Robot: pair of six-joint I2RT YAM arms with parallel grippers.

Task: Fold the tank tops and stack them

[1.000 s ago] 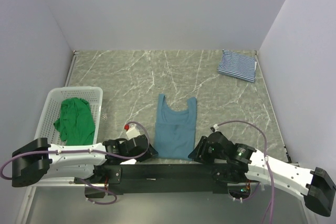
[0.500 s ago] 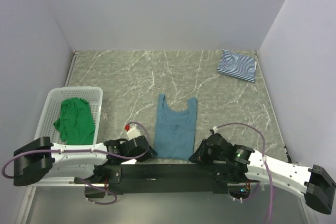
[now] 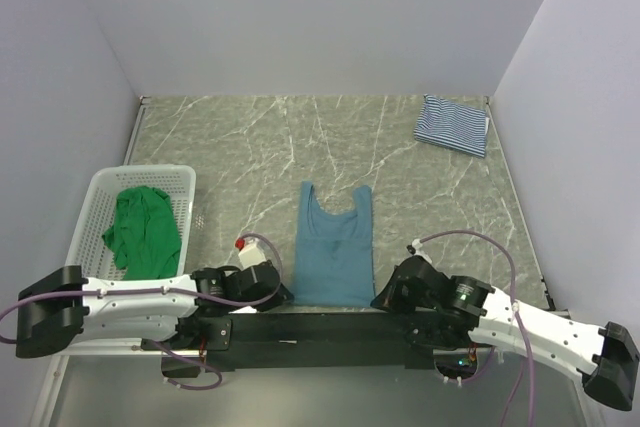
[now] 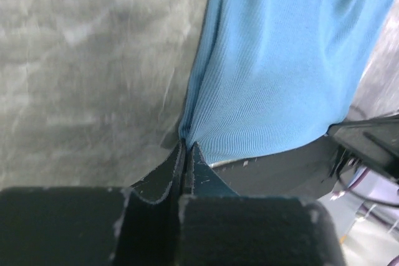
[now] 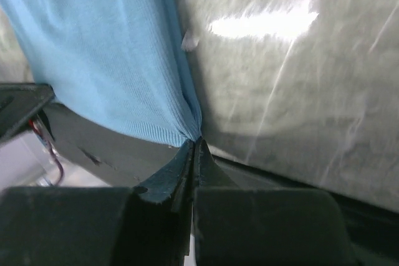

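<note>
Teal-blue ribbed cloth is what I have hold of: the teal tank top (image 3: 333, 247) lies flat near the middle of the counter (image 3: 240, 142), straps away from me, hem toward my bases. My left hand (image 4: 186, 147) is clenched on the hem's left corner and my right hand (image 5: 196, 144) on its right corner, each pinching only a small tuck of fabric.

I judge this to be the start of the fold on the second top. The striped tank top (image 3: 452, 125) sits already folded in the far right corner, and the green tank top (image 3: 143, 227) lies crumpled in the white basket (image 3: 100, 185) at my left. The next move calls for lifting both corners evenly and carrying the hem up toward the straps, keeping the cloth taut between my hands so it does not skew.

From above, my fingertips and the hem's edge show just above the black rail (image 3: 320, 325). The wrist views are cropped tight, so I cannot tell whether I hold both layers or only one.
</note>
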